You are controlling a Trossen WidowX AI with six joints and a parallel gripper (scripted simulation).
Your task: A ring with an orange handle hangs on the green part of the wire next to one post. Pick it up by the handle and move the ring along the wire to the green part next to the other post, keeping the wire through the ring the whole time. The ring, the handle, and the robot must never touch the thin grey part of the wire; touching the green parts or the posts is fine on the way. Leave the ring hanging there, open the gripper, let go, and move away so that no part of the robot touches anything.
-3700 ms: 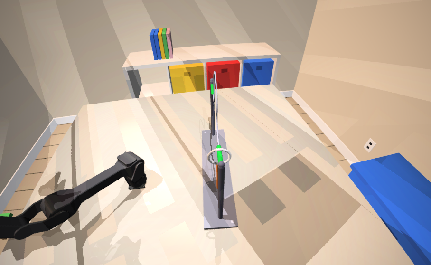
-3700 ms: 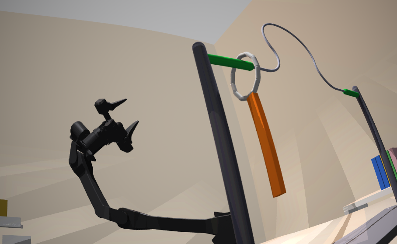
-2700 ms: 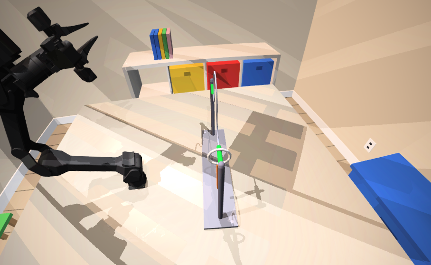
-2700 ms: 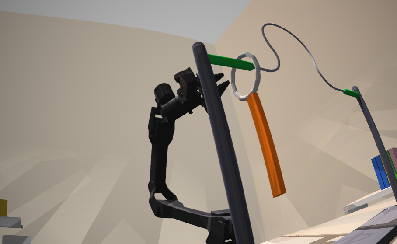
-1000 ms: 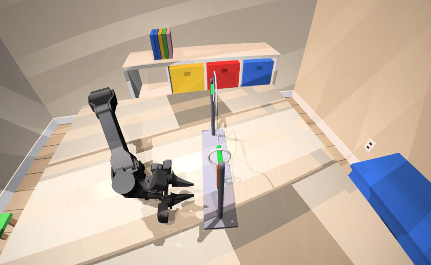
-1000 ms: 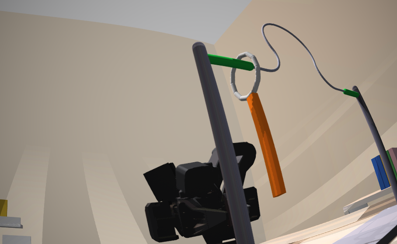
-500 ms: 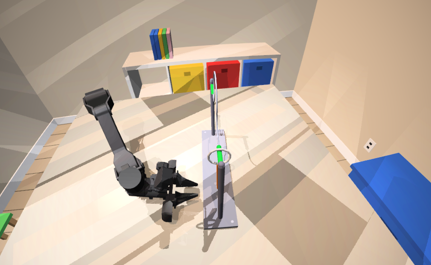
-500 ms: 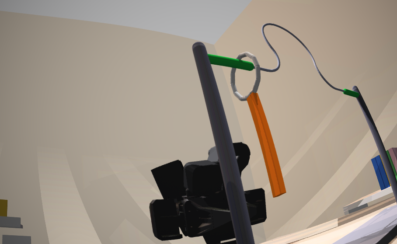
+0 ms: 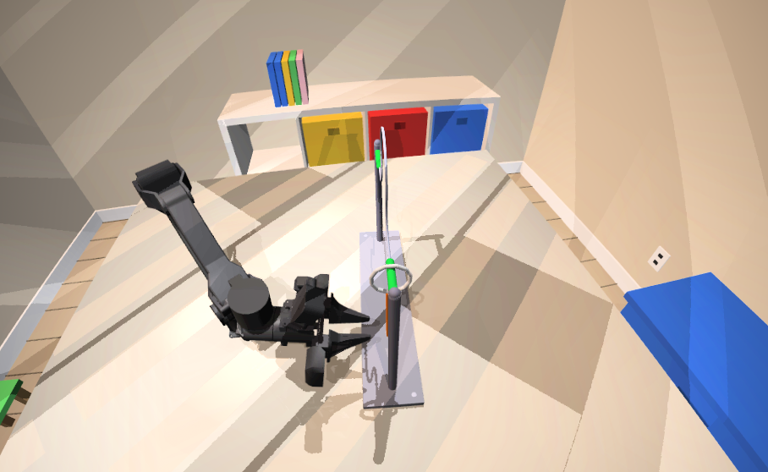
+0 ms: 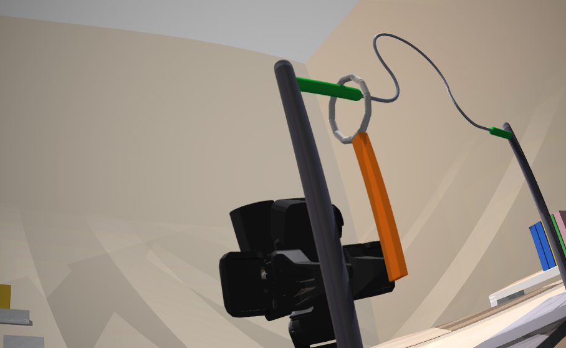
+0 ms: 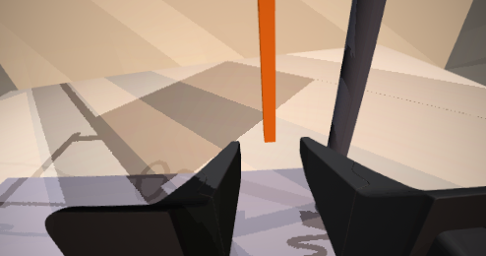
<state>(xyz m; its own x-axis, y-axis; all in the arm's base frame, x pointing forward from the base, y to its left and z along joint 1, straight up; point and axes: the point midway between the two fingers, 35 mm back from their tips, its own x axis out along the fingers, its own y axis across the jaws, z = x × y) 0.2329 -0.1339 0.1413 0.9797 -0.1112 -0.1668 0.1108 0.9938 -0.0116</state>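
Orange square-section handle [image 9: 387,316] [image 10: 380,207] [image 11: 268,71] beyond gripper [image 9: 369,327] [image 11: 270,146]; tapered black fingers partly spread, nothing between; round ring [image 9: 374,285] [image 10: 331,114] above base plate's [image 9: 401,375] near end.

Beyond my table's [image 9: 169,375] far edge, a cubby shelf [image 9: 359,101] carries upright books [image 9: 287,79] [image 10: 555,240]; striped light crosses my tan wall [image 9: 698,146] [image 10: 124,130].

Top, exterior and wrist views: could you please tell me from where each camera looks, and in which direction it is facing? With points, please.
Top: high up, looking obliquely down on the wire stand's base plate [image 9: 375,352]; shows arm and gripper [image 9: 369,327].
Exterior: low, beside the near post [image 10: 306,164], looking up along the wire [image 10: 436,65]; shows part of the arm.
Wrist: at the gripper [image 11: 270,146], facing past its fingers; only these show.
Top and exterior share the whole ring [image 9: 375,271] [image 10: 331,110].
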